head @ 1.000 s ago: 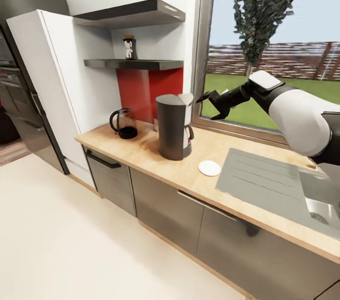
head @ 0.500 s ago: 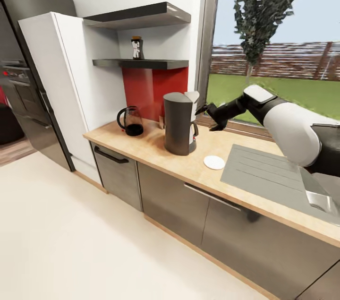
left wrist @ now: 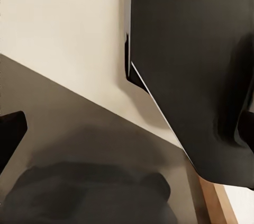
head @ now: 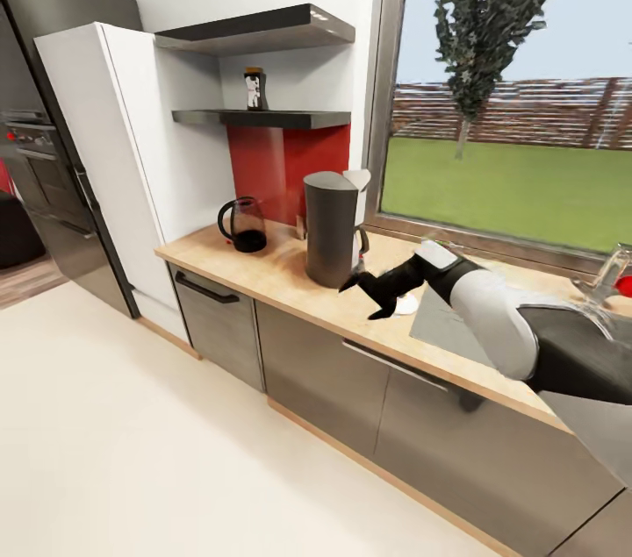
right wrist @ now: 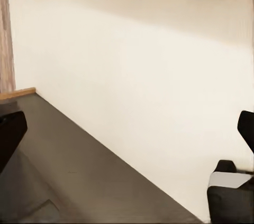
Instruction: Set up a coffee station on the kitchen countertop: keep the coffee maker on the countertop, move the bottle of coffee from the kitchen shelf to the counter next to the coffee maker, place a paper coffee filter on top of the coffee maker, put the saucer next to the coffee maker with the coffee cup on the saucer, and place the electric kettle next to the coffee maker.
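I see my right gripper (head: pixel 367 296) with fingers spread, holding nothing, just in front of the upright coffee maker (head: pixel 332 228) on the counter (head: pixel 263 272). The saucer (head: pixel 406 303) lies flat beside it. The coffee bottle (head: pixel 254 89) stands upright on the shelf (head: pixel 290 118). The kettle (head: pixel 240 225) stands left of the coffee maker. I cannot tell my left gripper's state.

A tree (head: pixel 491 4) stands beyond the window (head: pixel 518 101) (green lawn (head: pixel 518 189) behind).

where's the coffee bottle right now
In the head view, the coffee bottle stands on the lower shelf, above the kettle and up-left of the coffee maker.
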Motion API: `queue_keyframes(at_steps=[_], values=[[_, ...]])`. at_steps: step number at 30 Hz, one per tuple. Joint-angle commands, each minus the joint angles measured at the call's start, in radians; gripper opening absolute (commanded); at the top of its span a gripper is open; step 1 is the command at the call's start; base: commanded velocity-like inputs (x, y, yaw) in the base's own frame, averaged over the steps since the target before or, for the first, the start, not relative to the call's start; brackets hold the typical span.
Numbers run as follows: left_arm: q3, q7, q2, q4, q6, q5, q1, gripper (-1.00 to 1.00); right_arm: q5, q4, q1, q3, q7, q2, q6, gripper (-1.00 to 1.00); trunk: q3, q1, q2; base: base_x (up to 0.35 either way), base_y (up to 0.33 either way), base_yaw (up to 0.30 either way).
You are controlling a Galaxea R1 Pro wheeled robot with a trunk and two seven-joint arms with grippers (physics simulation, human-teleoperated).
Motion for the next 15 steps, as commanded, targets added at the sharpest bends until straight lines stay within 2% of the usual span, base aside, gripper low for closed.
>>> queue_keyframes(at_steps=[1, 6, 8, 10, 15], values=[[0.008, 0.003, 0.000, -0.001, -0.003, -0.010, 0.000, 1.00, -0.001, -0.002, 0.013, -0.008, -0.010, 0.009, 0.002, 1.00, -0.002, 0.001, -0.002, 0.000, 0.000, 0.000], [0.008, 0.003, 0.004, -0.001, -0.002, -0.011, -0.001, 1.00, 0.067, -0.002, 0.118, -0.008, -0.008, 0.082, -0.001, 1.00, -0.002, 0.001, -0.002, 0.000, 0.000, 0.000], [0.008, 0.003, 0.008, 0.000, -0.002, -0.011, -0.001, 1.00, 0.122, -0.003, 0.171, -0.008, -0.005, 0.116, -0.002, 1.00, -0.002, 0.001, -0.002, 0.000, 0.000, 0.000], [0.008, 0.003, 0.010, 0.000, -0.002, -0.011, -0.001, 1.00, 0.162, -0.003, 0.207, -0.008, -0.004, 0.138, -0.002, 1.00, -0.002, 0.001, -0.002, 0.000, 0.000, 0.000], [0.008, 0.003, 0.012, 0.001, -0.002, -0.011, -0.001, 1.00, 0.230, -0.003, 0.295, -0.008, -0.003, 0.144, -0.003, 1.00, -0.002, 0.001, -0.002, 0.000, 0.000, 0.000]])
